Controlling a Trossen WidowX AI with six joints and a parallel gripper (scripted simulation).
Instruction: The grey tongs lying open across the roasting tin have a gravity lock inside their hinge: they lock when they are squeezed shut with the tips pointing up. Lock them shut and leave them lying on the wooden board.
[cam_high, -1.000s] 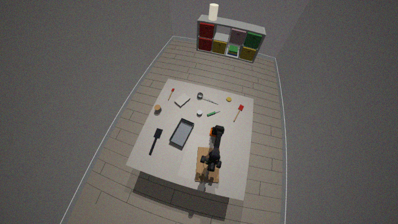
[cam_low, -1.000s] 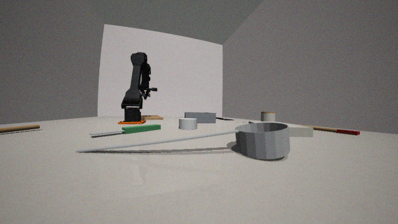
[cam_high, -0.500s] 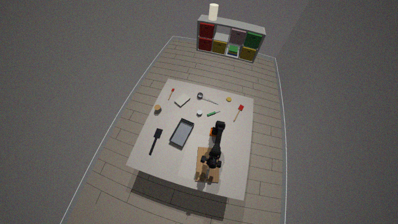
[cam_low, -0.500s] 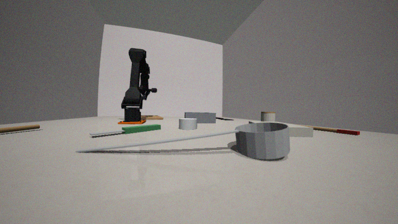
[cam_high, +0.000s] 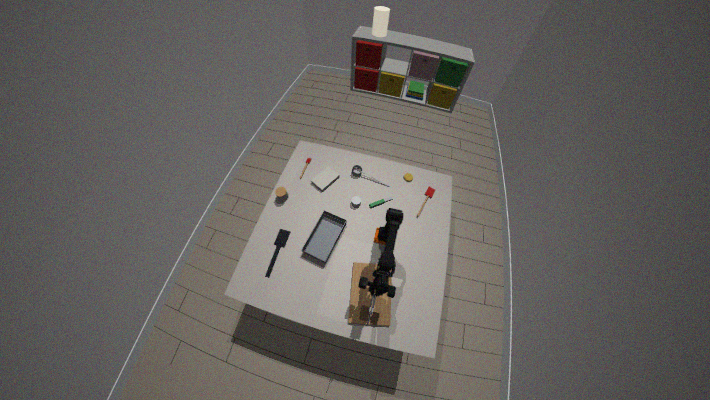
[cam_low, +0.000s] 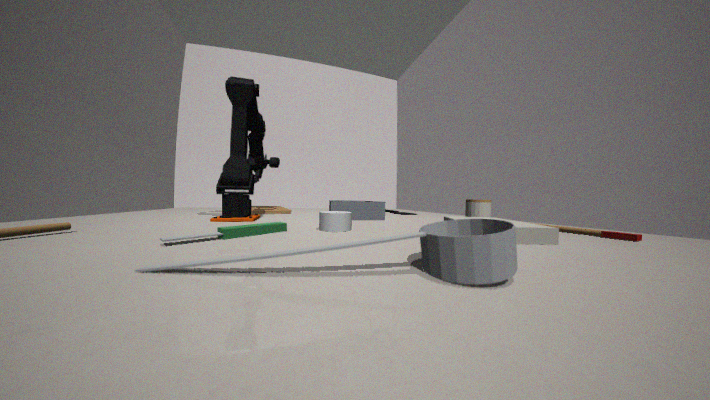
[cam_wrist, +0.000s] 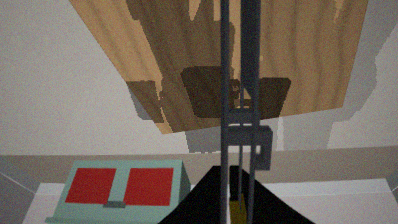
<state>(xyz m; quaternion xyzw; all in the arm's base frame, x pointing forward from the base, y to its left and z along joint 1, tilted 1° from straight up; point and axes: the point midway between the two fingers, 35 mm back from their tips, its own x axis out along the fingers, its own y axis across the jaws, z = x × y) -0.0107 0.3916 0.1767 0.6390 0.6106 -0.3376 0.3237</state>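
My gripper (cam_high: 374, 296) (cam_wrist: 225, 174) is shut on the grey tongs (cam_high: 372, 307) (cam_wrist: 252, 50). It holds them above the wooden board (cam_high: 357, 297) (cam_wrist: 310, 50) (cam_low: 282, 209); gripper and tongs cast shadows on the board. In the wrist view the tongs' two long arms run nearly parallel and close together, up and down the picture, with a small grey bracket across them. The exterior view does not show the tongs. Whether their lock is engaged cannot be seen. The roasting tin (cam_high: 325, 239) (cam_low: 357, 210) stands empty, left of the board in the top view.
A black spatula (cam_high: 282, 238) lies left of the tin. A white cup (cam_high: 356, 202) (cam_low: 335, 221), a green-handled tool (cam_high: 377, 203) (cam_low: 252, 230) and a long-handled grey pan (cam_low: 467, 255) are farther back. The board lies near the table's front edge.
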